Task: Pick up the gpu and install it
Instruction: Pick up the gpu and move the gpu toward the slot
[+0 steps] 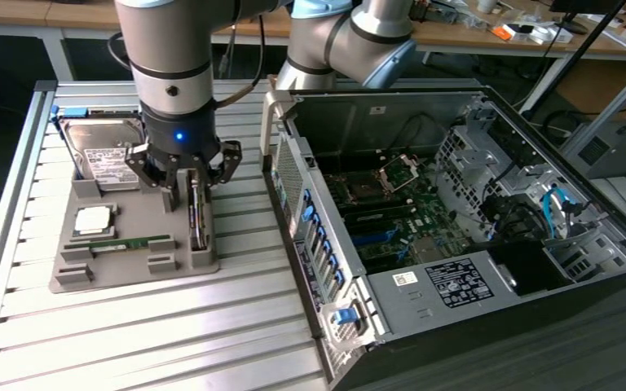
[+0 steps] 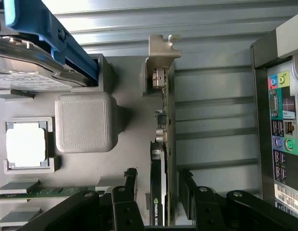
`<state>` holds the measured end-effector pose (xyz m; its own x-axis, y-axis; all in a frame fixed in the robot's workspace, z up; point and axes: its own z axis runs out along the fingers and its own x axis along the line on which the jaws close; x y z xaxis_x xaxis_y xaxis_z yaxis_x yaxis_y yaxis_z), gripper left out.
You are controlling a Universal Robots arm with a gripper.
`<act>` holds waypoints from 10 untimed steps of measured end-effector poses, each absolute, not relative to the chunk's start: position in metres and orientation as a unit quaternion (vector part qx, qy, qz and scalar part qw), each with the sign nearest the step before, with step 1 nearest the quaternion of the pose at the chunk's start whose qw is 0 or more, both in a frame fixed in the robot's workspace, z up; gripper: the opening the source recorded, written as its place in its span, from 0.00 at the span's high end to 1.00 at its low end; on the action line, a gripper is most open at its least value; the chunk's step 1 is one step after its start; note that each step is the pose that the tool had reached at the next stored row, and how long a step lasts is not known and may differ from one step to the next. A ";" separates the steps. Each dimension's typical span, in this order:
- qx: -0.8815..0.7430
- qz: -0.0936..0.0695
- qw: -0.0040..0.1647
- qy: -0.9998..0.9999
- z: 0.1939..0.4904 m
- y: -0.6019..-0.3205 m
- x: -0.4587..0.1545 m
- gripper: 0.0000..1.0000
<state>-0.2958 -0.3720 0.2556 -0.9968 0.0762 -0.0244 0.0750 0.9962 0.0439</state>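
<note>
The gpu (image 1: 196, 213) stands on edge in a grey tray (image 1: 128, 273), spread end effector (image 1: 190, 189) straddling it, on a slatted metal surface (image 1: 128, 342) beside the open computer case (image 1: 455, 204); desks (image 1: 455, 39) stand behind; the wrist view shows its silver bracket (image 2: 161, 48)

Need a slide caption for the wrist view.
Open gripper straddling the gpu, which stands on edge in the gray parts tray.

1. The robot's grey arm (image 1: 166, 49) hangs straight down into the scene, its wrist (image 1: 178, 130) vertical, with a blue light (image 1: 178, 137) glowing on the front.
2. The black gripper (image 1: 189, 181) points downward.
3. Seen from the wrist view, its 2 fingers (image 2: 131, 185) stand wide apart, with the black linkages (image 2: 235, 204) splayed outward on either side.
</note>
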 end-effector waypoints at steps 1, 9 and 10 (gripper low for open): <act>0.038 0.022 0.013 0.999 0.255 -0.371 -0.296 0.52; 0.038 0.022 0.013 0.999 0.246 -0.362 -0.296 0.52; 0.038 0.022 0.013 0.999 0.245 -0.362 -0.296 0.52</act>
